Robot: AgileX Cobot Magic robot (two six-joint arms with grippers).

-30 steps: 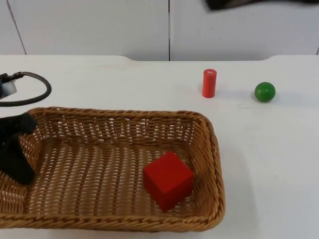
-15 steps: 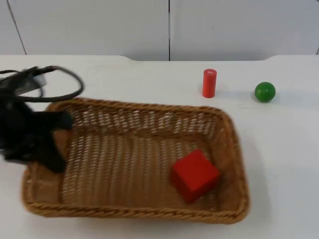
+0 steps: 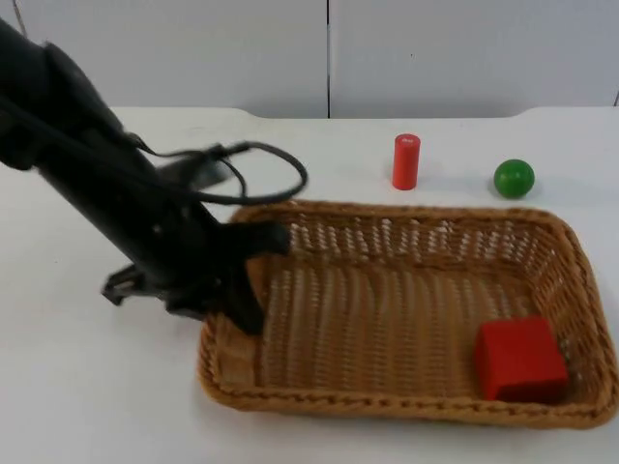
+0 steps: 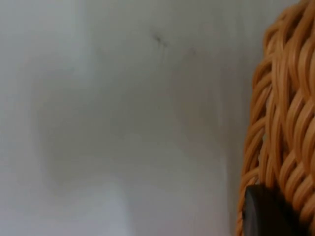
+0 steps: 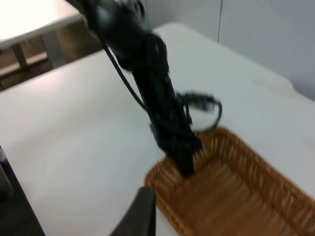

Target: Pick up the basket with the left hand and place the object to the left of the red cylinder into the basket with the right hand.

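Note:
The wicker basket (image 3: 406, 401) hangs at the front right of the table in the top view. My left gripper (image 3: 242, 307) is shut on its left rim, one finger inside and one outside. Up close in the left wrist view, the woven rim (image 4: 283, 123) sits against a black fingertip (image 4: 263, 214). A red cube (image 3: 519, 358) lies in the basket's front right corner. The red cylinder (image 3: 406, 161) stands upright on the table behind the basket. My right gripper (image 5: 141, 216) waits high above the table, facing the left arm (image 5: 157, 98) and the basket (image 5: 231, 191).
A green ball (image 3: 514, 179) rests on the table to the right of the red cylinder, just behind the basket's far right corner. The grey partition wall (image 3: 329, 53) closes the table at the back. Bare white table lies left of the basket.
The left arm has swung the basket well to the right across the table. The red cube has slid to the basket's right end. Cylinder and ball have not moved.

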